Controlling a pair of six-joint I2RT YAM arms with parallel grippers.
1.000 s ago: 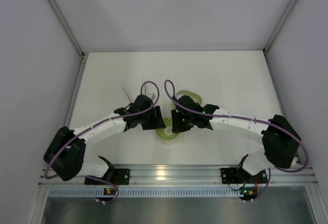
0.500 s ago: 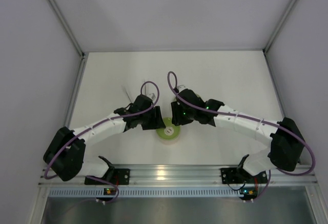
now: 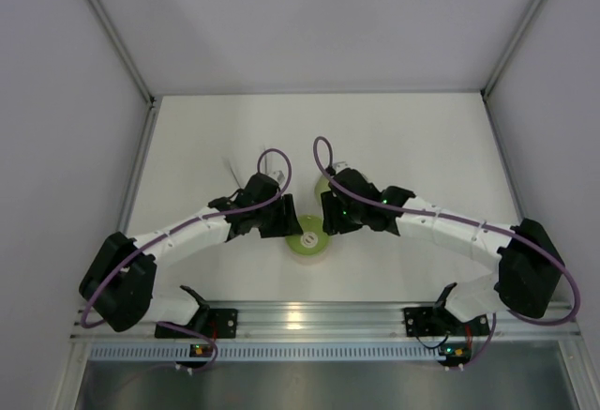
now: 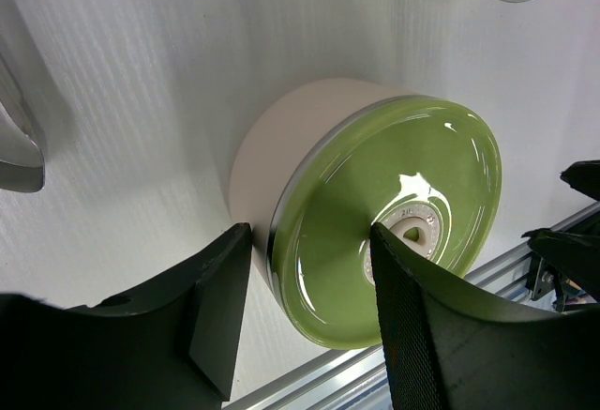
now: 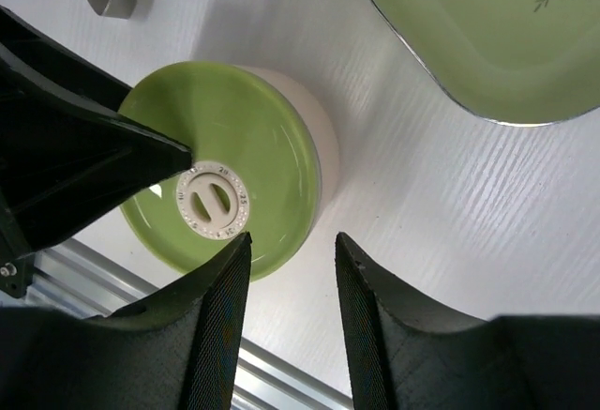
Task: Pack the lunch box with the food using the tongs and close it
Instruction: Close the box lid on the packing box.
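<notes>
The lunch box [image 3: 307,246] stands near the front edge with its green lid [image 5: 234,129] on; the white centre spot [image 5: 213,202] faces up. My left gripper [image 4: 309,232] is open astride the lid's edge: one finger beside the box wall [image 4: 272,147], the other over the lid by the spot. Whether they touch, I cannot tell. My right gripper [image 5: 292,236] is open and holds nothing, hovering just right of the box. The tongs [image 4: 19,147] lie on the table left of the box. No food shows.
A pale green rounded-square dish [image 5: 497,35] sits behind the box, mostly under my right arm [image 3: 431,218] in the top view. The aluminium rail [image 3: 309,316] runs just in front of the box. Grey walls enclose the table [image 3: 412,138].
My right gripper has drawn back from over the lid toward the rear and its jaws have widened. The left arm and the lunch box have stayed put.
</notes>
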